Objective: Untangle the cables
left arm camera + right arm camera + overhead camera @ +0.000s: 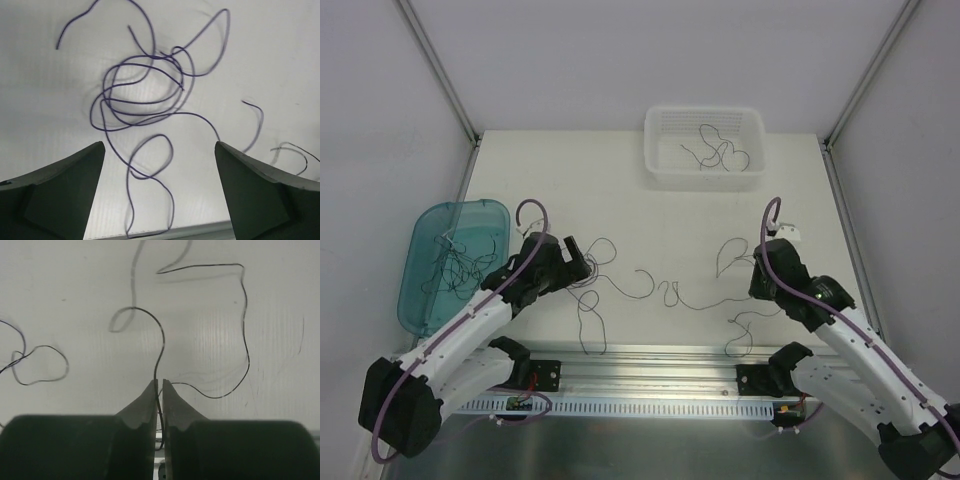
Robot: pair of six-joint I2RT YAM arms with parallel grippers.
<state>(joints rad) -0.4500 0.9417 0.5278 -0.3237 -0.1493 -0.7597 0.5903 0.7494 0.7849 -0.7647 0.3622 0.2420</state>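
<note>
**Task status.** The job is partly done, by my judgement. A few thin dark cables (715, 152) lie apart inside the white perforated plastic basket (752, 125) at the far edge of the white bench (620, 190). More strands sit in the translucent teal plastic tray (470, 215) at the left edge, and I cannot tell whether those are separated. The rest are spread in a line along the near edge. A knotted clump of purple loops (142, 95) lies towards the near left. Loose curls (665, 292) trail from it across the middle towards the near right corner. The clump is the main item left to do, since several loops cross one another there, though some free ends stick out clear.

**Left fingers.** My left fingers (60, 190) stand wide apart and hold nothing. They hang over the clump, one on either side of its lower loop (whether either one touches the purple wire cannot be read from the wrist view).

**Right fingers.** My right fingers (150, 400) are drawn in to a narrow slit and pinch a single hair-thin black strand (163, 337). It rises out of the slit and curls away over the bench. A second black strand lies close beside the tips, apparently not gripped.
</note>
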